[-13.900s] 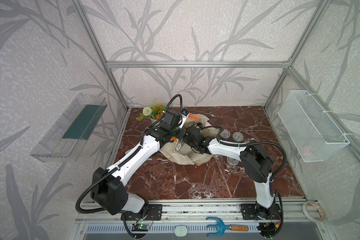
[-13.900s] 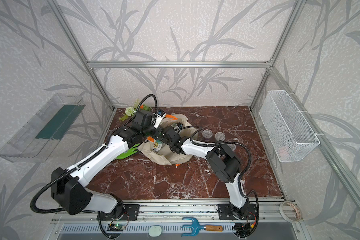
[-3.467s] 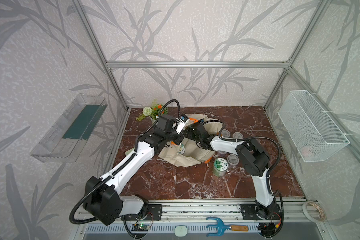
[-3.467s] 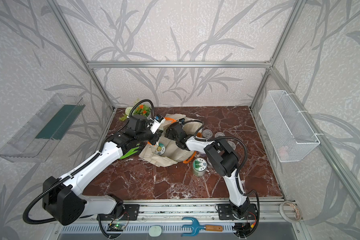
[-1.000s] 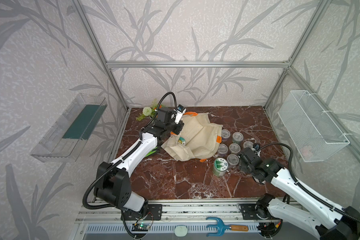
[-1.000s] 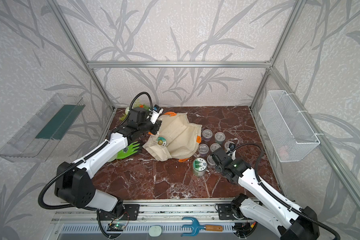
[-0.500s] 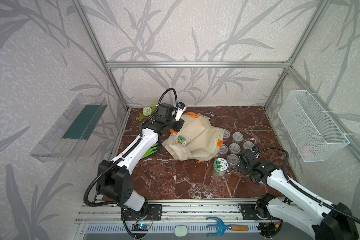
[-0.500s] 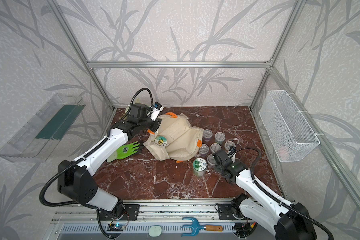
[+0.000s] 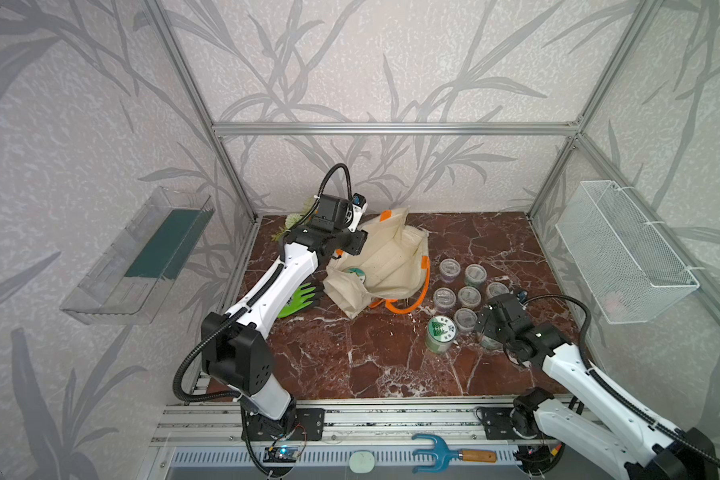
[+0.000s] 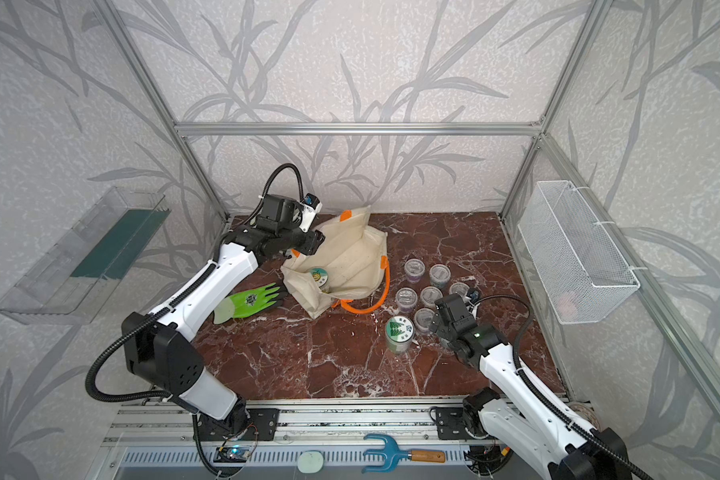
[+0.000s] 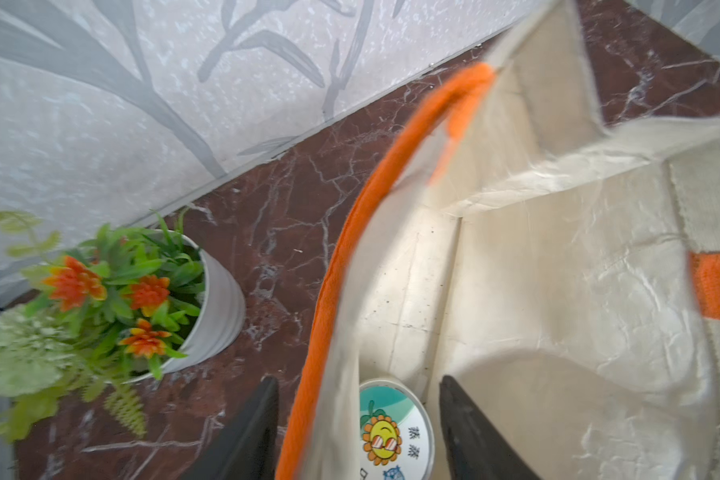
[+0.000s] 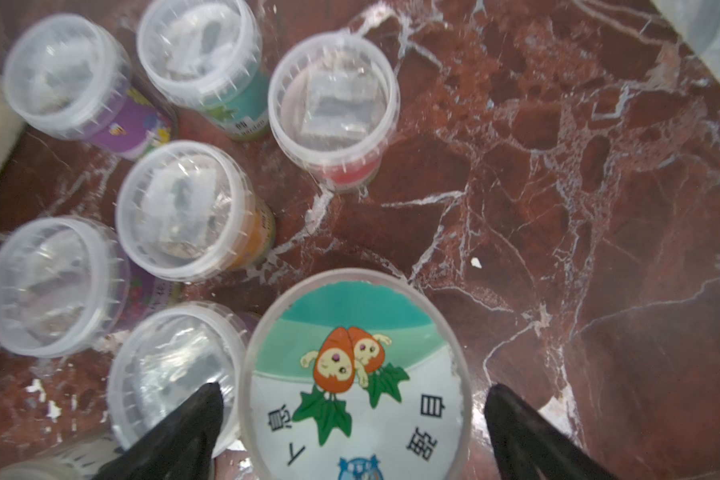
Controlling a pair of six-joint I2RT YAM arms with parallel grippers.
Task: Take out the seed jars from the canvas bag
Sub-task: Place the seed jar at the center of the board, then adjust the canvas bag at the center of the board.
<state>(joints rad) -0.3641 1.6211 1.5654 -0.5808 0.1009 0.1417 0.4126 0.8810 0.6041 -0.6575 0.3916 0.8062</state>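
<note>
**Grippers both loosened: jaws apart on left and right**

Left gripper [image 11: 358, 382] now has its jaws parted. A second ago they were pinched shut on the canvas bag [image 9: 391, 257]. The bag's rim and one orange handle [image 11: 344, 249] pass loosely between the fingers, blurred. Below the fingertips, inside the bag, sits a sunflower-lidded jar [image 11: 395, 428], not yet taken out. A white flower pot [image 11: 219, 307] stands off to one side of this gripper. The bag's mouth gapes wider than a second ago.

Right gripper [image 12: 354, 387] is spread wide, where a second ago it was narrower. An orange-fruit-lidded jar [image 12: 356, 376] stands upright on the marble between its fingers, with a gap showing on each side. Six clear-lidded jars [image 12: 179, 208] cluster beyond the fingertips. A tree-lidded jar [image 9: 441, 328] stands near this gripper, on the side toward the bag.
</note>
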